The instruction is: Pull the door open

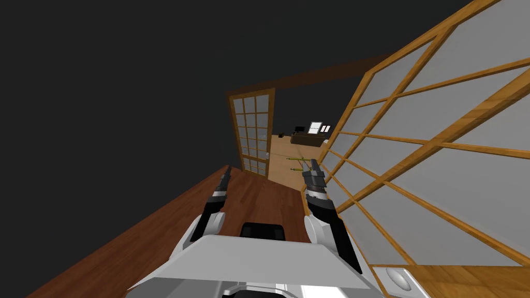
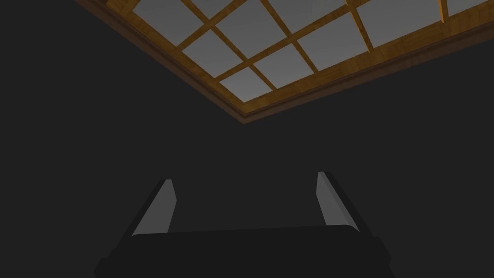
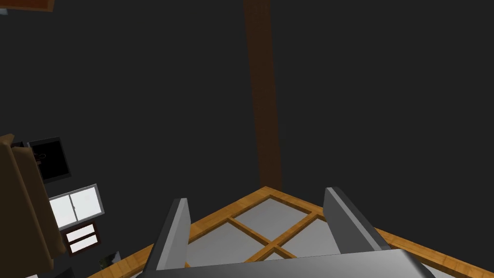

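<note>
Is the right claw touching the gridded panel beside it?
Cannot tell. Head view: right claw overlaps the gridded panel; neither view shows plain contact or gap.

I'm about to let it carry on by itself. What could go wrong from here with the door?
The right pincer is open and empty, close along the lattice door: its fingers may snag a wooden bar rather than get a proper hold. The right forearm lies beside that door, so a door swinging toward the robot would likely hit it.

L claw (image 2: 246,179), R claw (image 3: 258,195) both spread, fwd.
</note>
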